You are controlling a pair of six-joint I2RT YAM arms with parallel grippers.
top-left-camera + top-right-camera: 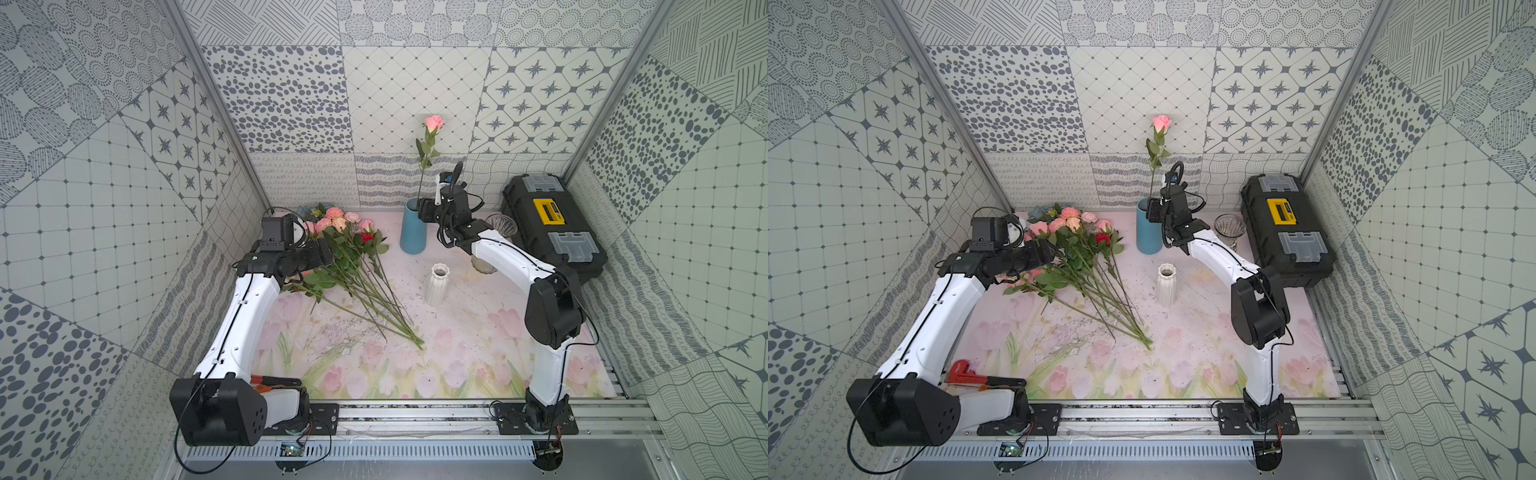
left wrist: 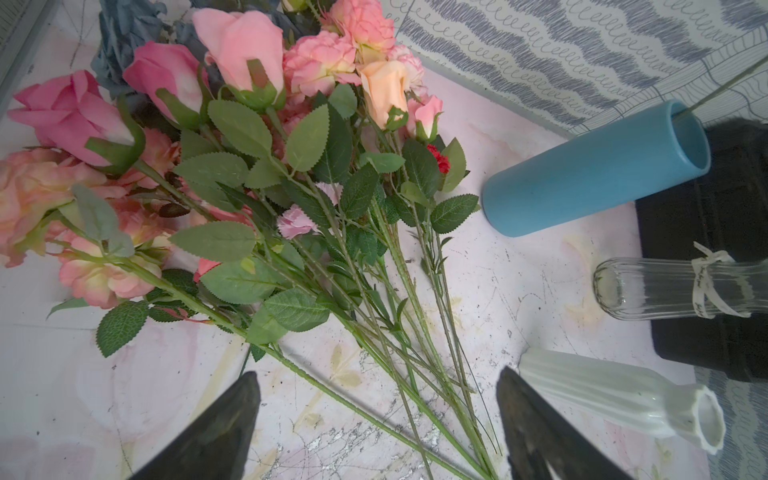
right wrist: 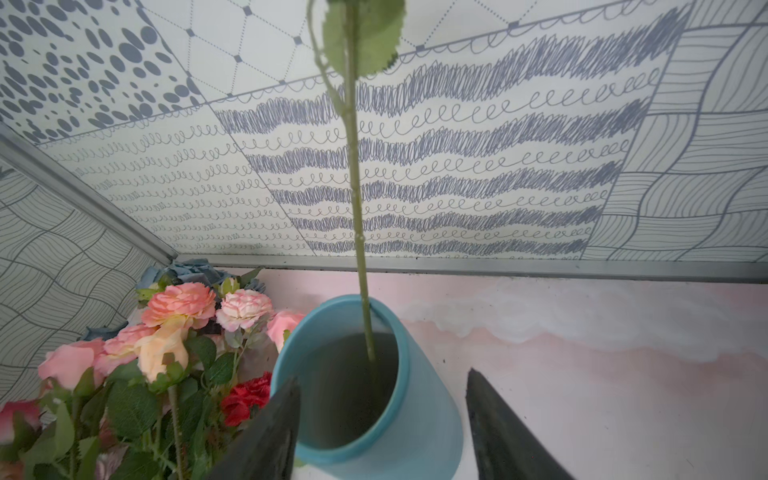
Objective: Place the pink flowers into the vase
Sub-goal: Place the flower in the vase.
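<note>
No legible text; yellow label on black toolbox too small.

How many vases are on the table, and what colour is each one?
Blue vase: 1
White ribbed vase: 1
Clear glass vase: 1
Total: 3

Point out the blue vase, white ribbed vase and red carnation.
blue vase (image 1: 412, 236): in a top view, outer wall.
white ribbed vase (image 1: 436, 289): in a top view, ribbed body.
red carnation (image 1: 367, 237): in a top view, bloom.
</note>
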